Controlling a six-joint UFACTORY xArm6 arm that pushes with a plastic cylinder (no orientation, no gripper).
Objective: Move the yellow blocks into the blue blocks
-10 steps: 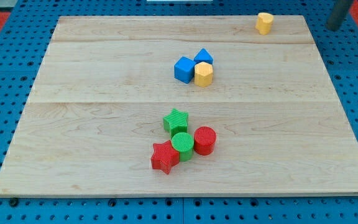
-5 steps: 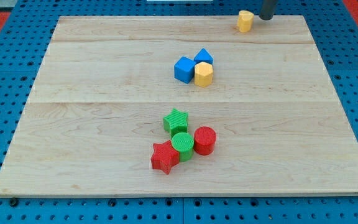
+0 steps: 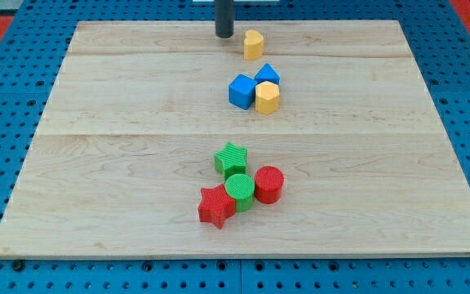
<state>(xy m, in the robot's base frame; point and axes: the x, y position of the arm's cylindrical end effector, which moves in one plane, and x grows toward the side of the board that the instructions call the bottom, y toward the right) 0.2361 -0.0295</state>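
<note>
A small yellow block (image 3: 254,44) stands near the view's top, above the blue cluster. A blue cube (image 3: 241,91) and a blue pointed block (image 3: 267,74) sit together, with a yellow hexagonal block (image 3: 267,97) touching both on their lower right. My tip (image 3: 224,35) is at the view's top, just left of the small yellow block with a small gap between them.
A green star (image 3: 231,157), a green cylinder (image 3: 239,190), a red cylinder (image 3: 268,184) and a red star (image 3: 215,206) are bunched together in the lower middle of the wooden board (image 3: 96,163). Blue pegboard surrounds the board.
The small yellow block slid from the board's top right to the left and slightly down, close above the blue blocks. My tip swept left past it and now stands on its left.
</note>
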